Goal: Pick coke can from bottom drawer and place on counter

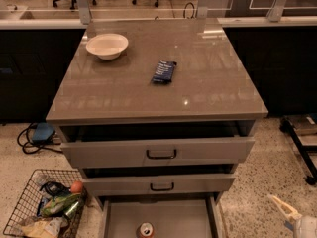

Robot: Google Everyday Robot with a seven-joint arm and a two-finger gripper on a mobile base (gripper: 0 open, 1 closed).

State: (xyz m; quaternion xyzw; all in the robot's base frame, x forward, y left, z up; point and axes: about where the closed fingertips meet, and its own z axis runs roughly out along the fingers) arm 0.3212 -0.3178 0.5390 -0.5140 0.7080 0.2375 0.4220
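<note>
My pincer point(286, 212) is low in the bottom-right corner of the view, over the speckled floor point(257, 182). It sits right of the cabinet and apart from it. Only a pale cream part and some white-grey body show at the frame edge. Can't tell whether it's spread or pressed together.

Nearest task item is the bottom drawer point(163, 217), to my left and pulled out, with its flat grey floor exposed. The coke can point(145, 230) stands upright on that floor, near the front and a bit left of centre. Its silver top with the tab faces up. It is clear of both side walls and partly cut off by the bottom edge of the view.

Above that, the middle drawer point(198, 184) is slightly ajar. The top drawer point(208, 150) is also ajar, with a dark gap above its front. Each has a black handle.

The counter point(148, 95) is glossy grey-brown. A white bowl point(107, 45) sits at its back left. A dark blue packet point(164, 71) lies near the middle, apart from the bowl.

On the floor to the left, a wire basket point(20, 217) holds mixed packaging and one round orange item. Behind it is a blue object with a black cable point(42, 132). On the floor to the right, a black stand leg point(299, 143) is well above my pincer in the view. Dark lower cabinets run along the back on both sides.
</note>
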